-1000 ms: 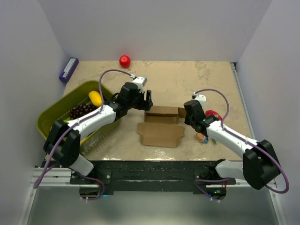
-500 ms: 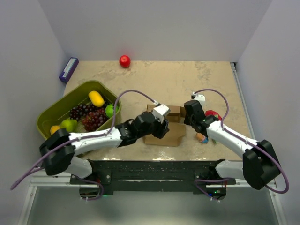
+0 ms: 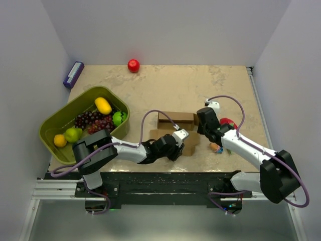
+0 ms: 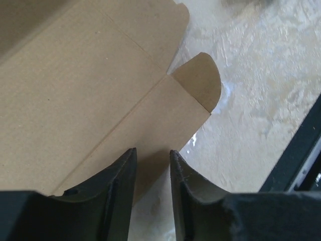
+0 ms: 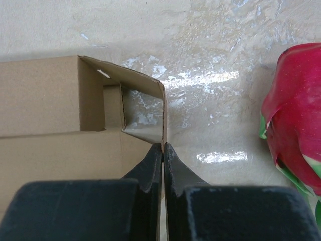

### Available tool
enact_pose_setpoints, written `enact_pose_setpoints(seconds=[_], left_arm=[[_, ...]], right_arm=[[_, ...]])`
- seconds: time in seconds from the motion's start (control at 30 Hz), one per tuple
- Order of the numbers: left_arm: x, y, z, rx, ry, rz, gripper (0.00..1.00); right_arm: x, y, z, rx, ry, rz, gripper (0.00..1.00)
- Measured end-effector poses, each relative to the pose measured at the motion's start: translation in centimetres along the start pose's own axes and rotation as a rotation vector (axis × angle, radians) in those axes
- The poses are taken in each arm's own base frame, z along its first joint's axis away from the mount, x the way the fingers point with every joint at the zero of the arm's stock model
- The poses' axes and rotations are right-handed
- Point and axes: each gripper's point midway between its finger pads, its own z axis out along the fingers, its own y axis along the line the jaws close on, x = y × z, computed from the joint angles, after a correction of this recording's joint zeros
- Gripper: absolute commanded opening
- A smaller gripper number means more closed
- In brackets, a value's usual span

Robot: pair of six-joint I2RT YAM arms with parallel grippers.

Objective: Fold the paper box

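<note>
The paper box [image 3: 175,121] looks about half made: its far part stands as a hollow sleeve, but a wide panel lies flat just ahead of the left gripper [image 4: 152,154], whose jaws stand slightly apart, gripping nothing. The right gripper [image 5: 163,147] is pinched tight on the sleeve's end flap; panel and end flaps remain to be closed.

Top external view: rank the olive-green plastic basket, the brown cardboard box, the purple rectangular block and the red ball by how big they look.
1. olive-green plastic basket
2. brown cardboard box
3. purple rectangular block
4. red ball, much smaller than the block
</note>
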Motion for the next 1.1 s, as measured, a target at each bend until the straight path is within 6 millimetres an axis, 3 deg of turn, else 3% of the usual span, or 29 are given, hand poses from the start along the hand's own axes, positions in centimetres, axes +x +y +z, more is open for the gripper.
enact_pose_setpoints(seconds=[0.07, 0.43, 0.67, 0.87, 1.1], left_arm=[[-0.2, 0.3, 0.4, -0.019, -0.014, -0.001, 0.26], [-1.8, 0.8, 2.7, -0.083, -0.050, -0.005, 0.22], [-1.8, 1.1, 2.9, -0.104, -0.052, -0.003, 0.22], [-1.9, 1.0, 2.8, -0.113, -0.050, -0.006, 0.29], [-1.9, 0.7, 2.0, -0.102, 0.010, 0.003, 0.36]], right_arm=[[-0.1, -0.1, -0.2, -0.001, -0.001, -0.002, 0.00], [-1.8, 0.5, -2.0, -0.046, -0.013, -0.009, 0.00], [-1.8, -1.0, -2.5, 0.026, -0.002, -0.048, 0.00], [-2.4, -0.9, -2.8, 0.022, -0.002, -0.062, 0.00], [-1.7, 0.0, -2.7, -0.037, 0.010, -0.059, 0.00]])
